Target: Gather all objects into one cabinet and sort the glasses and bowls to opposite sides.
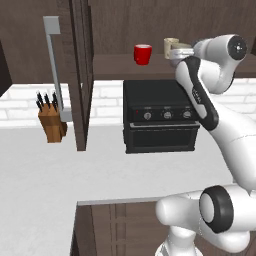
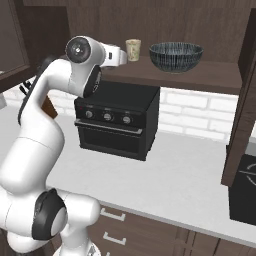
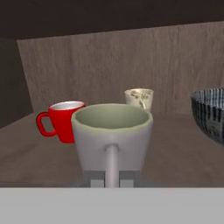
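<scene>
Pincer (image 3: 112, 180) closed on the handle of the grey-green mug (image 3: 112, 135) — seen from the hand, the thin handle runs down between the two finger tips, and the mug stands upright over the cabinet shelf (image 3: 175, 157) with its mouth open to the top. Whether its base touches the shelf I cannot tell. Behind it to the left sits the red mug (image 3: 63, 120), handle turned outward; behind it to the right, near the back wall, the beige cup (image 3: 139, 98) with a dark mark. The dark striped bowl (image 3: 211, 114) lies at the right edge, apart from the cups.

From the right base camera the arm reaches up to the shelf, its wrist just beside the beige cup (image 2: 133, 49), with the bowl (image 2: 176, 55) further right. Below the shelf a black oven (image 2: 117, 120) stands on the desk (image 2: 190, 170); a knife block (image 1: 52, 118) stands to the left — beside the open cabinet door (image 1: 80, 75).
</scene>
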{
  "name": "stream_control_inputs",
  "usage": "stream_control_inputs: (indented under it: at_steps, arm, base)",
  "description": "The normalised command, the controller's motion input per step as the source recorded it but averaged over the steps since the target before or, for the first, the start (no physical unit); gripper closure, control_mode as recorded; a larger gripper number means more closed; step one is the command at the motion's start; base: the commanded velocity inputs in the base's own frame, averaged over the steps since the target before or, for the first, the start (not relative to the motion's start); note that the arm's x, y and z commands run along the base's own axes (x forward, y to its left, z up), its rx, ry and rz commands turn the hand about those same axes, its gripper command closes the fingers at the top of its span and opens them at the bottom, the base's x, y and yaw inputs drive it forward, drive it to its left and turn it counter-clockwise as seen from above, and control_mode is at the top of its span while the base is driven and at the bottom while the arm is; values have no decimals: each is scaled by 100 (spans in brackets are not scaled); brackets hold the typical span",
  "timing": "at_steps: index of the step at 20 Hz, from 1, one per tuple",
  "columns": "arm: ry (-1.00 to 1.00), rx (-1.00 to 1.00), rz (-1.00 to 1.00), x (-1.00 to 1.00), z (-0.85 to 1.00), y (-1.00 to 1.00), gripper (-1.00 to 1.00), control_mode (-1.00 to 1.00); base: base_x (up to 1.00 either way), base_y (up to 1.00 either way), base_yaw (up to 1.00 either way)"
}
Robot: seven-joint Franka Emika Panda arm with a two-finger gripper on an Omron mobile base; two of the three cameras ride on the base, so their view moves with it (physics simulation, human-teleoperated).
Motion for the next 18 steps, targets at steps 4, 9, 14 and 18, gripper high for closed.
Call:
stream_control_inputs:
  at_steps: [4, 9, 14, 18]
  arm:
    - [-5, -1, 0, 13, -6, 0, 100, -100]
    - [-2, -1, 0, 9, -8, 0, 100, -100]
    - [0, 0, 0, 29, 0, 0, 100, -100]
    - [0, 0, 0, 22, 0, 0, 100, -100]
  base:
    - [0, 0, 0]
    - [0, 0, 0]
    - [0, 0, 0]
    - [0, 0, 0]
